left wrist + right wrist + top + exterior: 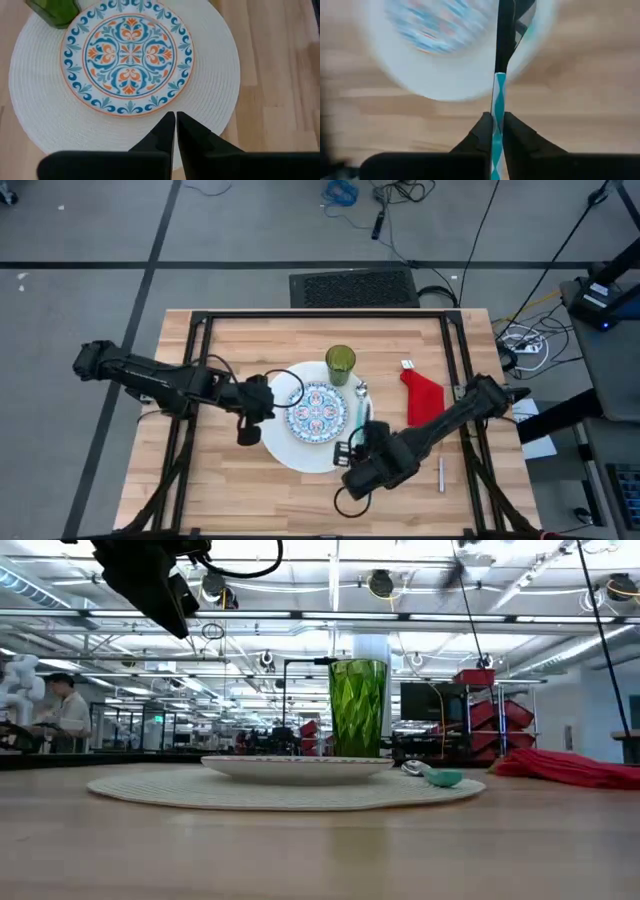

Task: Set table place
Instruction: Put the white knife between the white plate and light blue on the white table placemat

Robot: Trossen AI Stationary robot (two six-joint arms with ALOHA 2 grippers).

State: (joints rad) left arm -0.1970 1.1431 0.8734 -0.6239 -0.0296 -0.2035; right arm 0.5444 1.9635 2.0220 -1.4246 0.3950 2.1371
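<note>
Right gripper [495, 131] high above the counter [250, 500], beside the white placemat [285, 450], jaws clamped on teal-handled knife [498, 107]. Left gripper [175, 131] above the placemat's other side, jaws together. Patterned plate [317, 413] on white placemat; green tumbler [340, 364] behind; red napkin [424, 397] apart.

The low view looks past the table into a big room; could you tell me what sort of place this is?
Probably an industrial robotics lab: exposed ceiling ducts and beams, red equipment racks, and a person working at a bench by a white robot arm.
</note>
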